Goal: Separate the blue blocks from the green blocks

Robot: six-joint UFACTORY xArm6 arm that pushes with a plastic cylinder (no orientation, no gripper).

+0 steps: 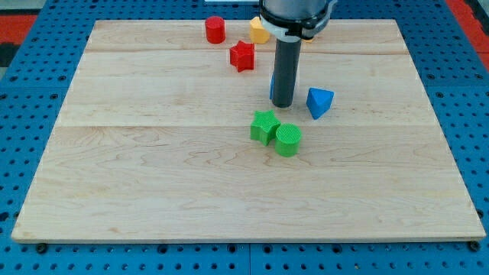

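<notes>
My tip (pixel 282 104) is resting on the wooden table (pixel 153 176) near the middle of the board, slightly toward the view's top. There is no hand on this arm: the rod ends bare, having nothing that opens or closes, and it is holding nothing. A blue block (pixel 272 88) is showing only as a thin sliver against the rod's left edge, mostly hidden behind the rod; its shape cannot be made out, and contact cannot be confirmed. A second blue block, wedge-like in shape (pixel 319 101), is sitting just to the view's right of the tip, apart from it. Below the tip, a green star-shaped block (pixel 264 126) and a green cylinder (pixel 288 140) are lying touching each other, near the tip but clear of it. Above and to the left of the tip, a red star-shaped block (pixel 242 56) and a red cylinder (pixel 215 30) are standing well apart from it. A yellow block (pixel 258 31) is sitting partly hidden behind the arm.
</notes>
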